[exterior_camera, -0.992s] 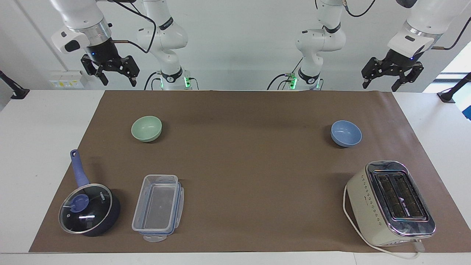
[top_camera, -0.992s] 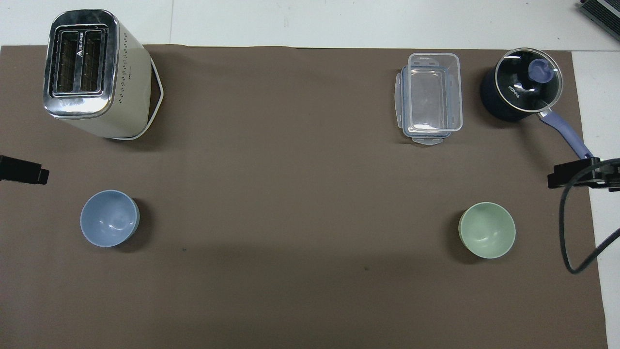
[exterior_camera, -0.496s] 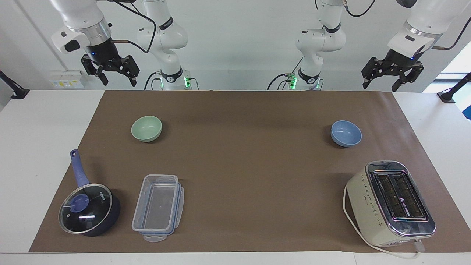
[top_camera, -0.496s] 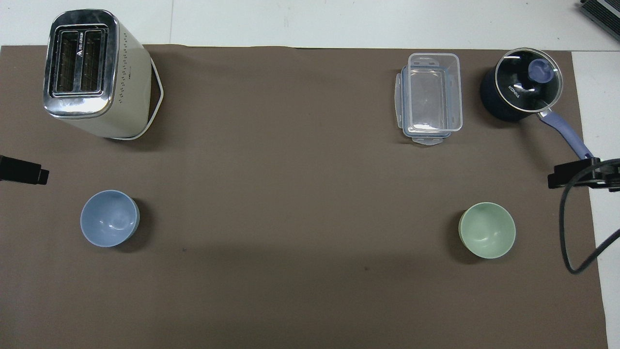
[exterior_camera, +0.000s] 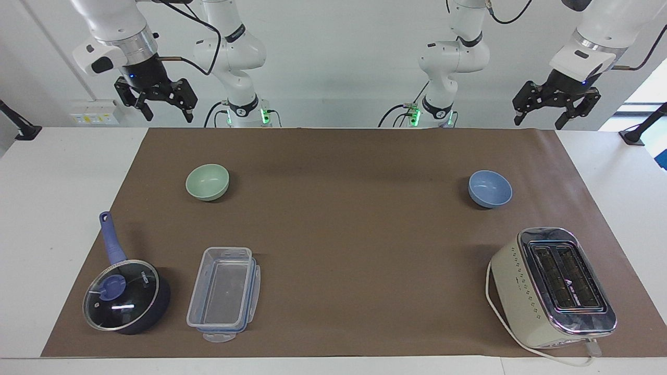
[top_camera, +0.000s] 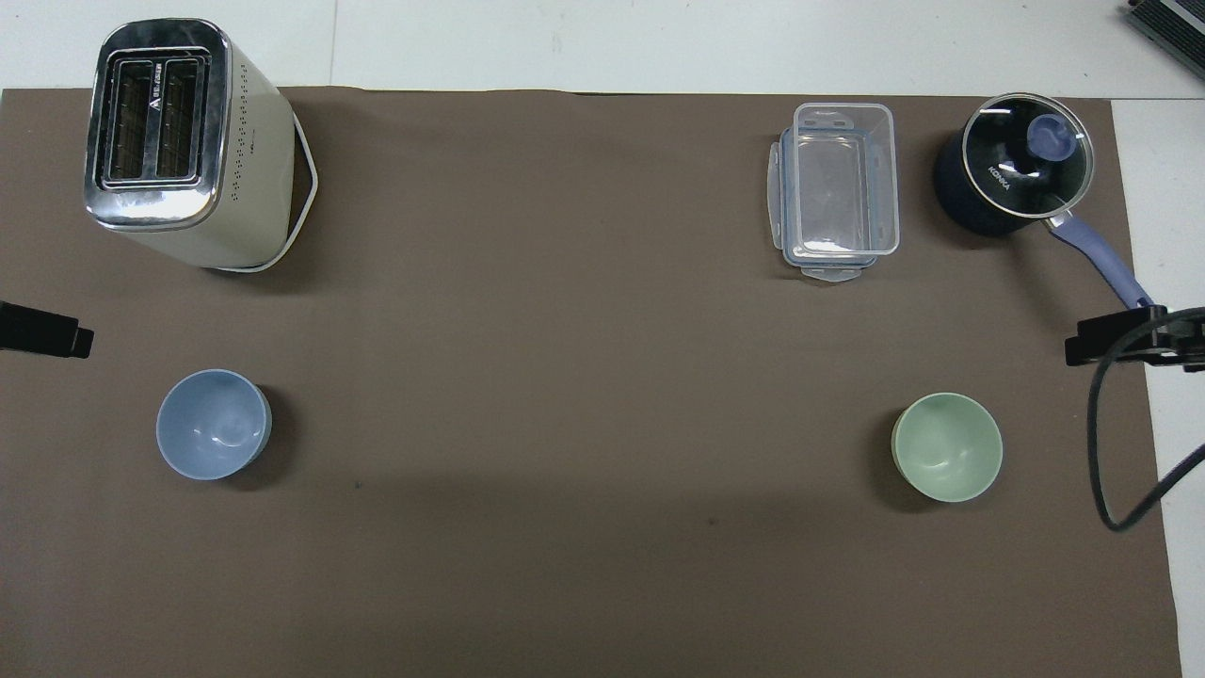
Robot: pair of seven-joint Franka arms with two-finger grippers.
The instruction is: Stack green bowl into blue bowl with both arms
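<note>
Green bowl (exterior_camera: 207, 182) upright on brown mat (exterior_camera: 344, 172), toward right arm's end of tabletop (exterior_camera: 62, 172), nearer to robots than lidded saucepan (exterior_camera: 126, 295) and clear plastic container (exterior_camera: 224, 292). Blue bowl (exterior_camera: 490, 188) upright on mat toward left arm's end, nearer to robots than toaster (exterior_camera: 553, 287), well apart from green bowl. Right gripper (exterior_camera: 165, 113) raised over tabletop edge near green bowl, jaws spread, holding nothing. Left gripper (exterior_camera: 538, 123) raised near blue bowl's end, jaws spread, holding nothing.
</note>
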